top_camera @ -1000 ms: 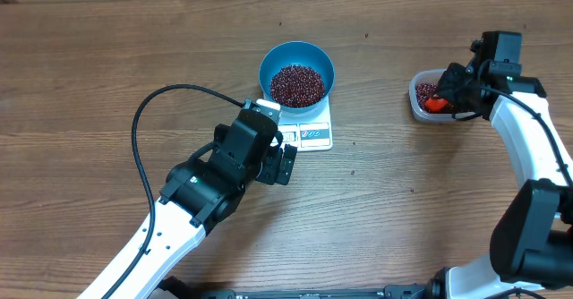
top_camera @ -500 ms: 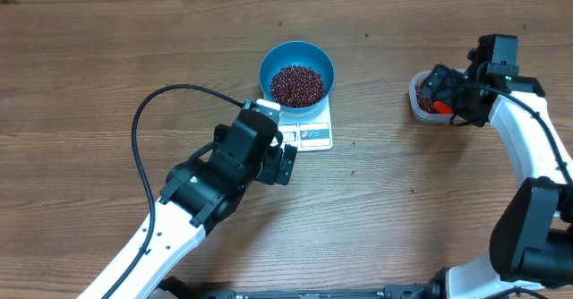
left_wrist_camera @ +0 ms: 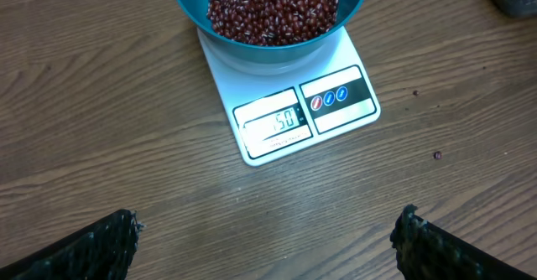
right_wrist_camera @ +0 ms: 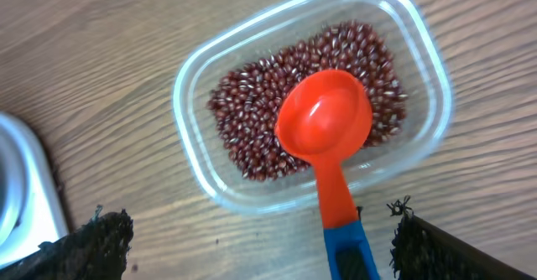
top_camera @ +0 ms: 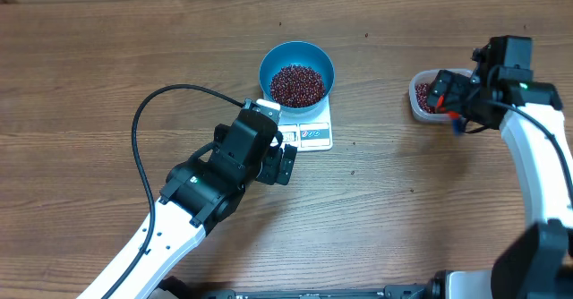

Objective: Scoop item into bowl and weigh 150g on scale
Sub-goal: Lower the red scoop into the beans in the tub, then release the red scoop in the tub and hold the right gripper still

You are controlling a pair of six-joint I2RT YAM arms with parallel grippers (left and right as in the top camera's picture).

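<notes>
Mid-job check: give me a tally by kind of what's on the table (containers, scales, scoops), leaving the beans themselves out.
Containers: 2 (blue bowl, clear tub)
Scales: 1 (white scale)
Scoops: 1 (red scoop, lying in the tub)
Total: 4

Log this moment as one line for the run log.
left pincer: open, empty, near scale | right pincer: open, above tub | scoop: lying in tub, ungripped | bowl: on scale, holds beans
</notes>
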